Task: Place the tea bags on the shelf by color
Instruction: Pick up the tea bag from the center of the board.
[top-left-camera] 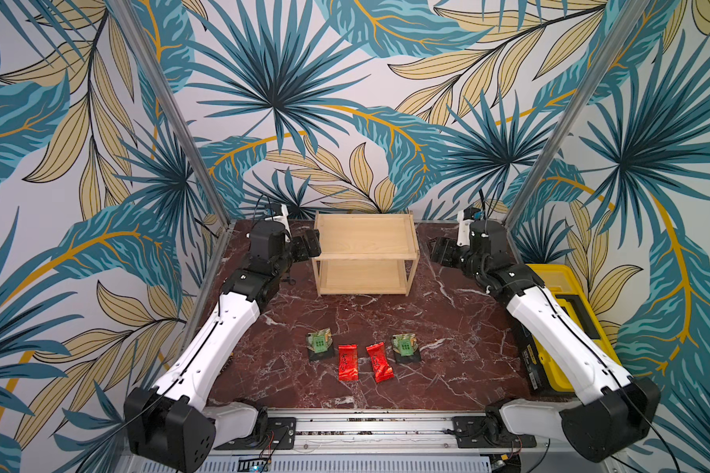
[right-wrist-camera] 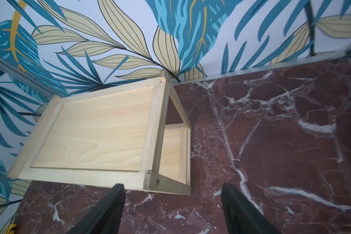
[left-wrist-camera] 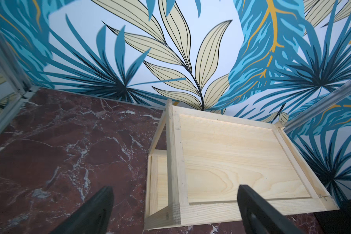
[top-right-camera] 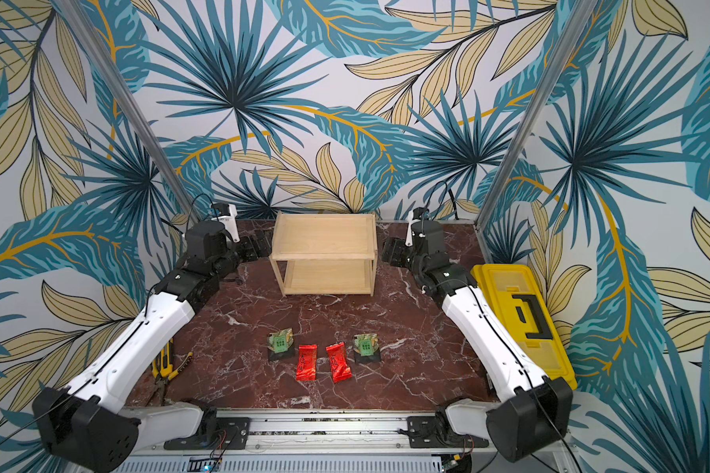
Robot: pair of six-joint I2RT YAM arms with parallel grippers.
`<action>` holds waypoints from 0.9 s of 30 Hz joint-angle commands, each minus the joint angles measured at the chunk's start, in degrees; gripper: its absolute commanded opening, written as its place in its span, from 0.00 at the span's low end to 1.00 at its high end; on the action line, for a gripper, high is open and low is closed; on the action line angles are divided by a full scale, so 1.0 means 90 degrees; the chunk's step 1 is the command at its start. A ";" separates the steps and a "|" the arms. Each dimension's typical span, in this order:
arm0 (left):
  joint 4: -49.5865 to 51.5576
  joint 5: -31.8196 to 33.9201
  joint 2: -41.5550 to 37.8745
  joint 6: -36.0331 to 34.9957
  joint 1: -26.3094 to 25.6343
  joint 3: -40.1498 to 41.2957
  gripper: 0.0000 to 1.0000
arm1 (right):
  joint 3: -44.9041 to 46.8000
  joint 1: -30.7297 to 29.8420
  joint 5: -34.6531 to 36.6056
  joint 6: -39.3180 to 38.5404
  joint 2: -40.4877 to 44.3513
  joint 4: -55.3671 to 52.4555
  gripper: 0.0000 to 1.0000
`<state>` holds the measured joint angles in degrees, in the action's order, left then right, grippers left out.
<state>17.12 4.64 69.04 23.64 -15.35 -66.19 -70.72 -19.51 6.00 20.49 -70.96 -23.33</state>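
Four tea bags lie in a row near the table's front, seen in both top views: a green one, two red ones and another green one. The light-wood shelf stands at the back, both tiers bare. My left gripper hovers open just left of the shelf's top tier; in the left wrist view its open jaws straddle the shelf's near corner without touching. My right gripper hangs open to the right of the shelf, its jaws over bare marble.
A yellow toolbox lies along the table's right edge, under my right arm. Yellow-handled pliers rest at the front left beneath my left arm. Patterned walls close in the back and sides.
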 commanded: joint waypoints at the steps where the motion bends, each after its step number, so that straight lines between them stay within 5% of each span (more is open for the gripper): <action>1: 0.0464 0.0473 -0.0379 0.0169 -0.0014 0.0530 1.00 | 0.0503 -0.0732 0.1241 -0.0156 0.0477 -0.0728 0.78; 9: 0.1410 -0.0323 -0.0984 0.0830 -0.0133 0.1176 0.99 | 0.1670 -0.3386 0.3295 0.0883 0.0767 -0.1291 0.74; 15: 0.1748 -0.0364 -0.1496 0.0974 -0.0269 0.1789 0.98 | 0.2036 -0.4782 0.2668 0.1930 -0.0515 -0.0924 0.74; 20: 0.1799 -0.0310 -0.1613 0.1078 -0.0285 0.2202 0.99 | 0.1953 -0.5085 0.2362 0.2415 -0.1575 -0.1042 0.75; 27: 0.1711 -0.0448 -0.1549 0.0951 -0.0281 0.2264 1.00 | 0.2267 -0.5096 0.1816 0.2727 -0.1921 -0.0703 0.76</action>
<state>32.77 1.50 55.24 32.82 -17.74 -46.50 -52.14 -65.06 24.93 41.91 -87.11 -31.03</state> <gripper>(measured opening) 0.997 0.756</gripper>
